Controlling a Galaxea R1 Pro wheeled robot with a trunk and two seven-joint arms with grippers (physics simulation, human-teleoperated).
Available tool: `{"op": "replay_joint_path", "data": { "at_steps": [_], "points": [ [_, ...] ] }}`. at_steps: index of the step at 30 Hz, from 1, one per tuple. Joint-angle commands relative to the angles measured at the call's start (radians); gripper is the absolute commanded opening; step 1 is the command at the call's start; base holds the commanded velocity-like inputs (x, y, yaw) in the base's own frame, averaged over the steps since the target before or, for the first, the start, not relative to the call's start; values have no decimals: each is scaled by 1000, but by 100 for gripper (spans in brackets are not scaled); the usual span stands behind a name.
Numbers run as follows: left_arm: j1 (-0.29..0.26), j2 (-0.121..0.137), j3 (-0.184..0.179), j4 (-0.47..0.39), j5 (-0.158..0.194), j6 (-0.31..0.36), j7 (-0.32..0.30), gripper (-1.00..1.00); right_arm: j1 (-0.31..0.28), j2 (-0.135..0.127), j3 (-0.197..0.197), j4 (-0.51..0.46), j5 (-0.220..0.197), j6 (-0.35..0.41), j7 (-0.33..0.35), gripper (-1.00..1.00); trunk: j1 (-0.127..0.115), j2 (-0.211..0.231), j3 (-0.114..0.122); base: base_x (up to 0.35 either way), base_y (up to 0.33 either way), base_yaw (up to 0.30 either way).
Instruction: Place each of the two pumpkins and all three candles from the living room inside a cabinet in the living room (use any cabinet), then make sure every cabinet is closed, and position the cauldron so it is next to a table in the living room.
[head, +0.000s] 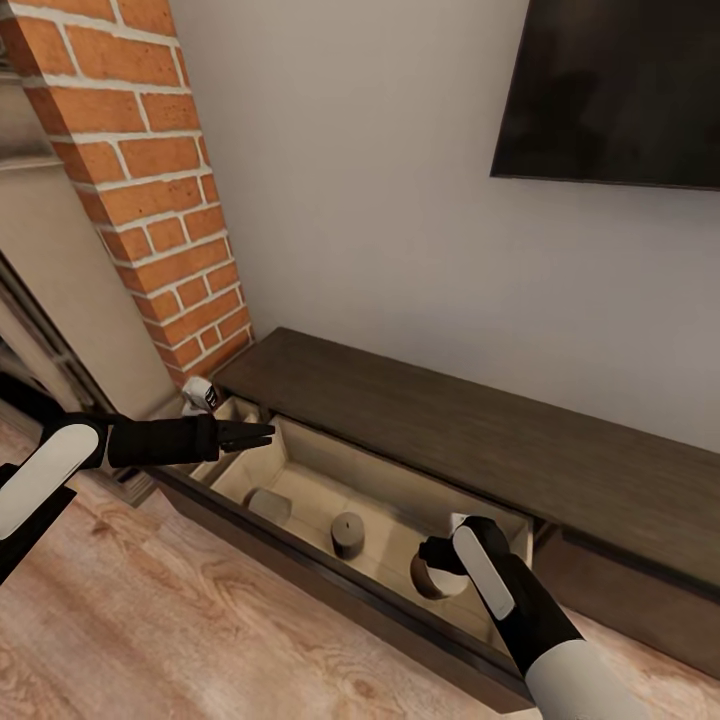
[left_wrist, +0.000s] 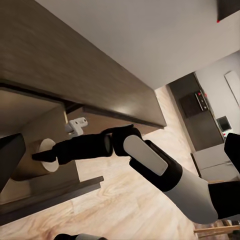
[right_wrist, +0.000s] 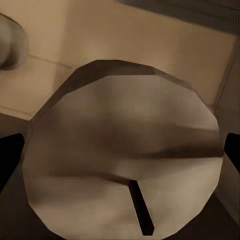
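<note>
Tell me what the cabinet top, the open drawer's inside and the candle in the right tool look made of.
Cabinet top: dark-brown wood, matte, faint grain streaks. Drawer interior: pale unfinished-looking board, possibly plywood; flat tan, no sheen. Candle in the right tool: beige wax by its look, dull surface, dark wick on top. All rendered, so textures only suggest material.

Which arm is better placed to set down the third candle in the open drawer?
Right. Its gripper already holds a candle over the open drawer; the left gripper hovers empty at the drawer's far end.
</note>
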Motion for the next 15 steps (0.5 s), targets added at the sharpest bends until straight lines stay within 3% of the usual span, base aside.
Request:
{"op": "replay_joint_path", "data": {
  "at_steps": [1, 15],
  "points": [
    [-1, 1, -1, 0, -6, 0, -9, 100, -5, 0, 2, 10, -14, -12, -12, -100, 0, -1, -1, 0, 0, 0],
    [-1, 1, -1, -1, -5, 0, -10, 100, -11, 0, 1, 28, -14, -33, -11, -100, 0, -1, -1, 0, 0, 0]
  ]
}}
